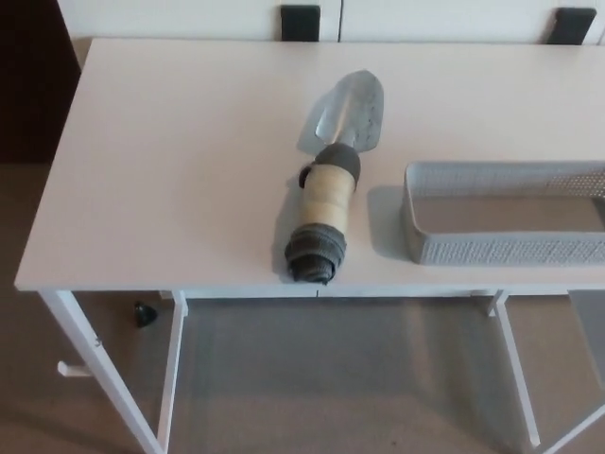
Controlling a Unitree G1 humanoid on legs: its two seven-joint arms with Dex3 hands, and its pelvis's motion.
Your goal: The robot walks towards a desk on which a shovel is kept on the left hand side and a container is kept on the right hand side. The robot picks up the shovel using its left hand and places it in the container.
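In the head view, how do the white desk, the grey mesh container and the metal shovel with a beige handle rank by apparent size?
1. White desk, clearly largest.
2. Grey mesh container, even though it is cut off at the right edge.
3. Metal shovel with beige handle.

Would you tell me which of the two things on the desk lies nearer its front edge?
The shovel: its dark handle end sits right at the desk's front edge, while the grey container to its right sits slightly further back.
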